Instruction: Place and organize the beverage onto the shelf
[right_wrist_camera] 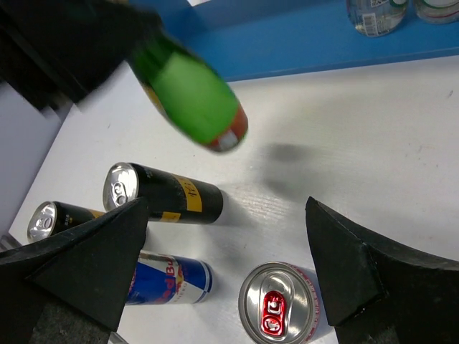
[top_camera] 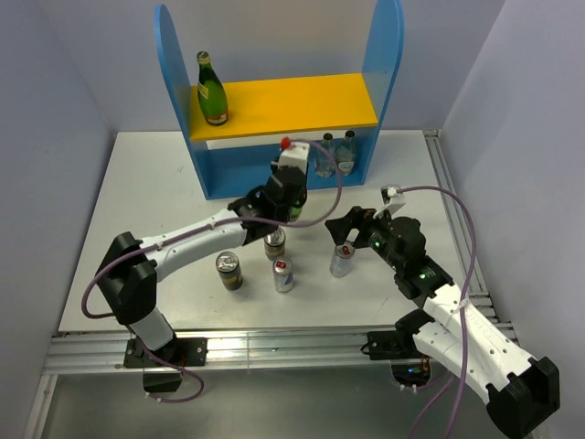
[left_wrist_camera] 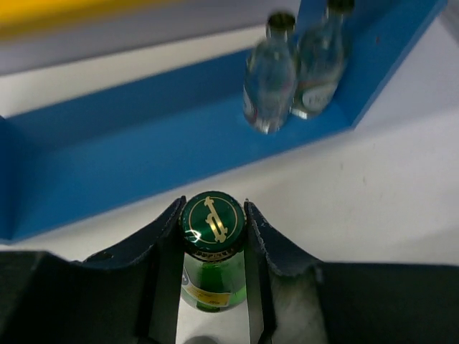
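The shelf (top_camera: 174,73) stands at the back, with blue round-topped side panels and a yellow upper board (top_camera: 302,101). One green bottle (top_camera: 211,89) stands at the left end of that board. Two clear bottles (top_camera: 326,154) stand on the lower level at the right and also show in the left wrist view (left_wrist_camera: 271,79). My left gripper (left_wrist_camera: 212,216) is shut on the cap of a second green bottle (left_wrist_camera: 212,287), held above the table in front of the shelf (right_wrist_camera: 193,93). My right gripper (right_wrist_camera: 226,208) is open above a silver can with a red tab (right_wrist_camera: 281,308).
On the table near the arms stand a black can with a yellow label (right_wrist_camera: 161,192), another black can (right_wrist_camera: 57,217) and a blue and silver Red Bull can (right_wrist_camera: 168,279). The table's metal rail (top_camera: 274,343) runs along the near edge. Grey walls close in the sides.
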